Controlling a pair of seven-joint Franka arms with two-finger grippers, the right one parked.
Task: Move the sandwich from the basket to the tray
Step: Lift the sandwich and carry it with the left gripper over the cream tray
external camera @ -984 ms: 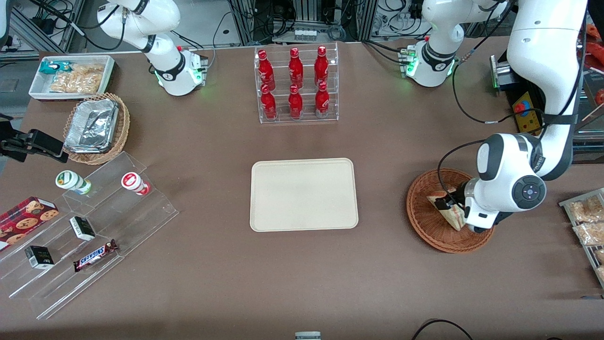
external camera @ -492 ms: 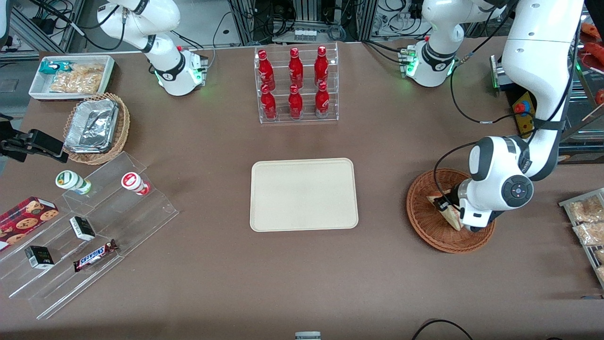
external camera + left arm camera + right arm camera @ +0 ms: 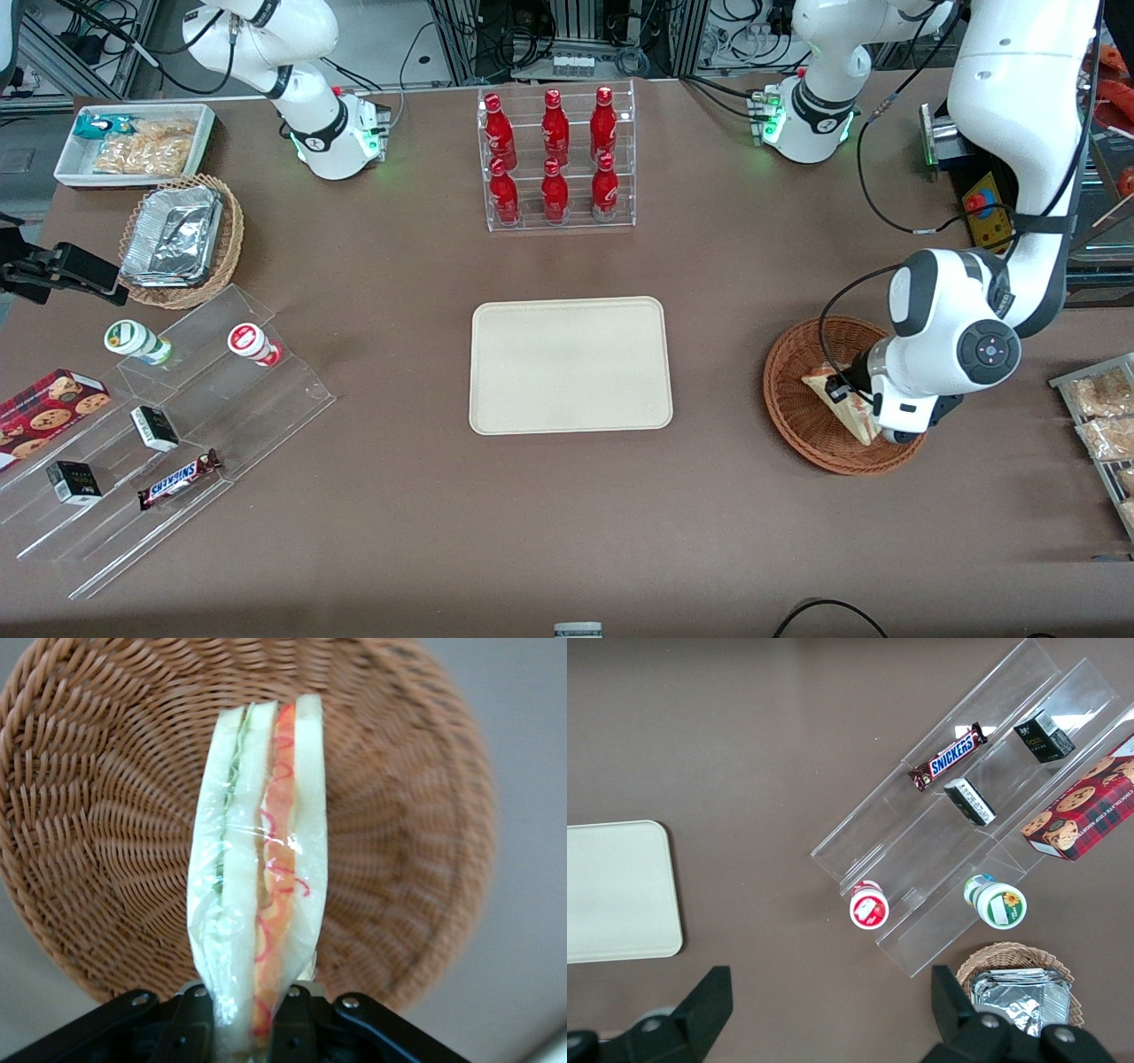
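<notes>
The sandwich (image 3: 261,859), a plastic-wrapped white-bread wedge with red and pale filling, stands on edge between the fingers of my left gripper (image 3: 252,1010), which is shut on its thick end. In the front view the gripper (image 3: 843,392) is over the reddish-brown wicker basket (image 3: 797,425) with the sandwich (image 3: 846,416) held inside the basket's rim. The basket's woven floor (image 3: 106,815) shows below the sandwich. The cream-beige tray (image 3: 569,365) lies empty at mid-table, toward the parked arm from the basket.
A clear rack of red bottles (image 3: 556,159) stands farther from the front camera than the tray. A rack of snack packets (image 3: 1103,416) is at the working arm's end. Acrylic steps with snacks (image 3: 168,425), a tan basket with foil containers (image 3: 182,239) and a white bin (image 3: 133,146) lie toward the parked arm's end.
The left wrist swung slightly toward the tray, then back. The sandwich stays gripped over the basket and has barely shifted.
</notes>
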